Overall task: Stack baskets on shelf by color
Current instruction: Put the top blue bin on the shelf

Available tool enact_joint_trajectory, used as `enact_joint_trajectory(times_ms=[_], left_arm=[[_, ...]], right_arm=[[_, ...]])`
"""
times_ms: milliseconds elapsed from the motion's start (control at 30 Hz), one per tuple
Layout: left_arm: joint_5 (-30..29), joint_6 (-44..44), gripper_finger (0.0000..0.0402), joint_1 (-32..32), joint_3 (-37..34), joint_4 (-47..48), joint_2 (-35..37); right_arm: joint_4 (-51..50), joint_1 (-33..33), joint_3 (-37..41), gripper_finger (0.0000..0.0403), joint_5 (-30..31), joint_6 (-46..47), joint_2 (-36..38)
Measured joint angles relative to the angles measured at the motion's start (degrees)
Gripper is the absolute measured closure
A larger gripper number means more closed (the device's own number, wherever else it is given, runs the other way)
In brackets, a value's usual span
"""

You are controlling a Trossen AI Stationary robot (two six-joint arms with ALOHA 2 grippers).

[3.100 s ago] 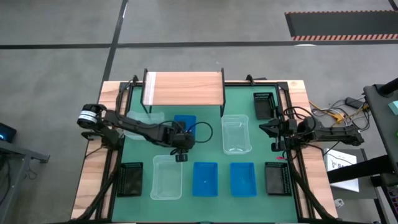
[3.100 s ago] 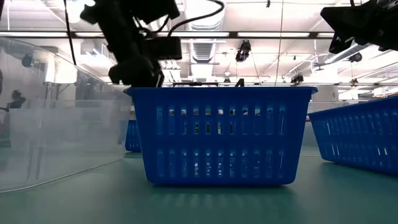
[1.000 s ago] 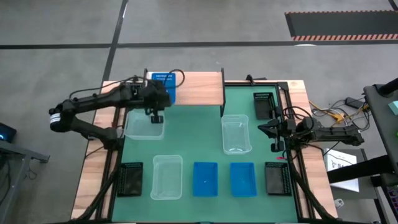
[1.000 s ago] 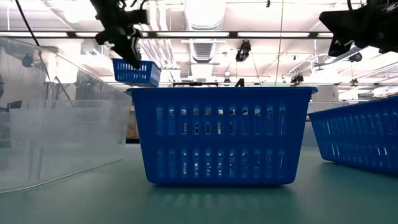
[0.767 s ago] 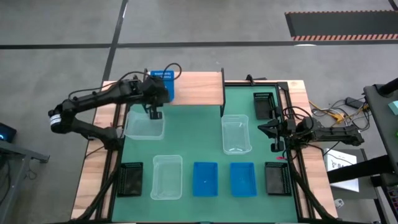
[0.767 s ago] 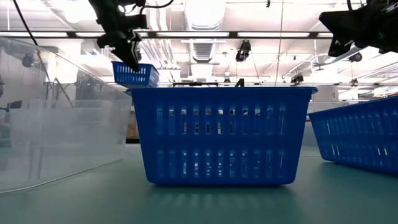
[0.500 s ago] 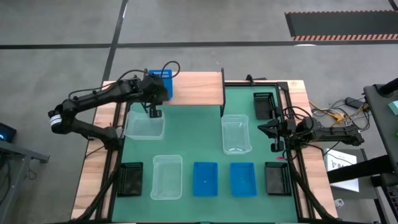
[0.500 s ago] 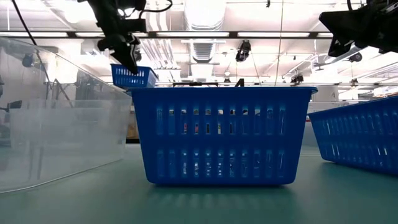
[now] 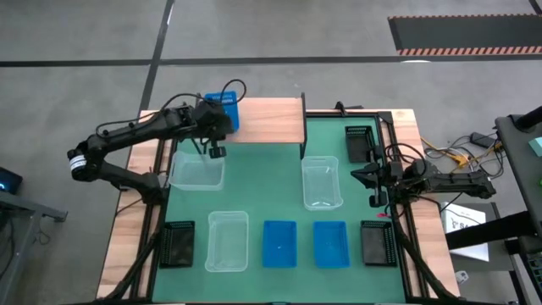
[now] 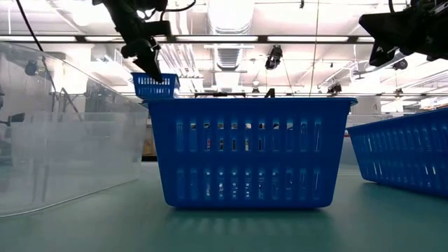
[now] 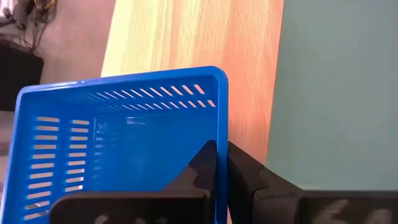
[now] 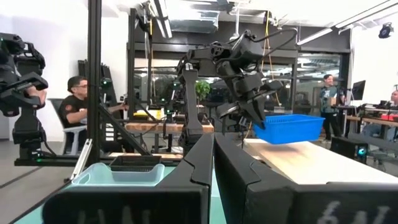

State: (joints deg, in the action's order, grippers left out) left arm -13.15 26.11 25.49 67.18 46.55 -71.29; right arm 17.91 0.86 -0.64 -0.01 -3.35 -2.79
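Note:
My left gripper [image 9: 212, 127] is shut on a blue basket [image 9: 222, 108] and holds it in the air over the left part of the shelf [image 9: 262, 120], a light wood plank on black legs. The low view shows the same basket [image 10: 155, 85] high up, and the right wrist view shows it [image 12: 289, 127] floating above the plank [image 12: 305, 163]. My right gripper [image 9: 360, 176] waits shut at the table's right edge, holding nothing. My left gripper pinches one side wall of the blue basket at its rim [image 11: 219, 134], with one finger [image 11: 204, 163] inside the basket and the other [image 11: 244, 168] outside. The fingers slant down from the table's near left. The basket hangs roughly level, opening up, clear of the shelf.
On the green mat lie clear baskets [image 9: 196, 169] [image 9: 322, 182] [image 9: 227, 241], two blue ones [image 9: 279, 243] [image 9: 330, 243] and black mesh ones [image 9: 178, 244] [image 9: 377, 244] [image 9: 359, 144]. People stand in the room beyond the table.
My left gripper has carried the blue basket a little toward the table's far edge, over the shelf's left part. The basket stays lifted clear and the gripper stays shut on it.

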Motion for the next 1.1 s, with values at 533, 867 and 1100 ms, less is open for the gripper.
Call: enact_joint_trajectory(times_ms=[533, 867, 1100], left_arm=[[-0.2, -0.1, 0.0401, -0.1, -0.4, 0.5, 0.0], [-0.2, -0.2, 0.0401, -0.1, -0.9, 0.5, 0.0], [-0.2, -0.3, 0.0365, -0.1, -0.9, 0.5, 0.0]], right_arm=[[0.3, 0.0, 0.0, 0.0394, 0.0, -1.0, 0.0], [0.3, 0.0, 0.0, 0.0394, -0.1, -1.1, 0.0], [0.3, 0.0, 0.0, 0.0394, -0.2, -1.1, 0.0]])
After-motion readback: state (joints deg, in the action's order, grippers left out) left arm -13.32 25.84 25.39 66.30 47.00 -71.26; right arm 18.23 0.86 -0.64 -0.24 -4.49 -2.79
